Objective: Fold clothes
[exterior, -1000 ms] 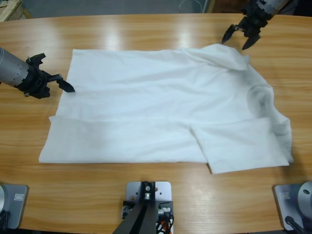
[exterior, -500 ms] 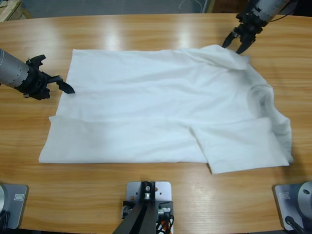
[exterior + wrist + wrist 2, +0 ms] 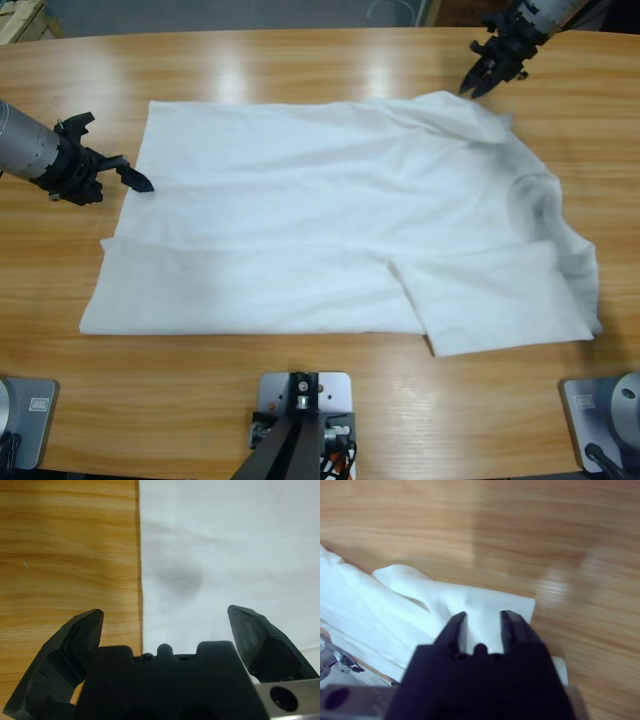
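- The T-shirt (image 3: 340, 225) was spread flat across the middle of the table (image 3: 300, 60), its length running from frame left to frame right, so that both arms could reach an edge of it.
- Its lower edge in the high view had already been turned over into a band, with a sleeve flap lying at lower right; the upper edge was not yet folded, and that was judged to be the step in hand.
- The left gripper (image 3: 125, 172) was held low at the shirt's left edge, in the left of the high view. Its fingers (image 3: 80, 635) were spread wide, with the cloth's edge (image 3: 141, 580) lying between them, one finger over bare wood and one over white fabric (placed, it seemed, to close on that edge). Nothing was held.
- The right gripper (image 3: 490, 72) was seen at upper right, over the raised sleeve corner (image 3: 470, 105).
- In the right wrist view its fingers (image 3: 512, 625) were narrow, with a ridge of white cloth (image 3: 485, 610) between them; whether the cloth was actually pinched could not be told.
- The two grippers were set at opposite ends, probably so the far edge could be lifted evenly.
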Motion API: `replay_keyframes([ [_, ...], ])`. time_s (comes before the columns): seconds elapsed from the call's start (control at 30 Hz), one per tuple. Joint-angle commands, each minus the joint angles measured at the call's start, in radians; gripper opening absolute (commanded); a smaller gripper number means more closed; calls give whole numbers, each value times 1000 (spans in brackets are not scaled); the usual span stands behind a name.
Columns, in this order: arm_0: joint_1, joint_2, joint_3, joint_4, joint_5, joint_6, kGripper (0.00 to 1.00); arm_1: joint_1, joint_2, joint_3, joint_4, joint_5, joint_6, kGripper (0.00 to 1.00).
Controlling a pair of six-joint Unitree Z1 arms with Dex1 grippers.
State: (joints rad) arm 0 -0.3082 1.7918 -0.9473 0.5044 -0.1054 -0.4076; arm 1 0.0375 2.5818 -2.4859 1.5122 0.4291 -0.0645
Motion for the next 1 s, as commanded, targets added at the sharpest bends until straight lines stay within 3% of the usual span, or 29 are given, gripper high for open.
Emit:
replay_keyframes([
  [0.03, -14, 7, 33, -12, -10, -2, 973, -23, 31, 55, 25, -43, 79, 982],
  [0.43, -32, 11, 41, -17, -10, -8, 977, -72, 26, 125, 6, 7, 97, 974],
  [0.5, -32, 11, 41, -17, -10, -10, 977, -72, 29, 139, 0, 30, 93, 861],
  [0.57, -32, 10, 42, -17, -10, -11, 977, -73, 35, 149, -5, 65, 75, 582],
  [1.0, -32, 5, 50, -17, -10, -12, 977, -73, 69, 126, -12, 140, -15, 475],
])
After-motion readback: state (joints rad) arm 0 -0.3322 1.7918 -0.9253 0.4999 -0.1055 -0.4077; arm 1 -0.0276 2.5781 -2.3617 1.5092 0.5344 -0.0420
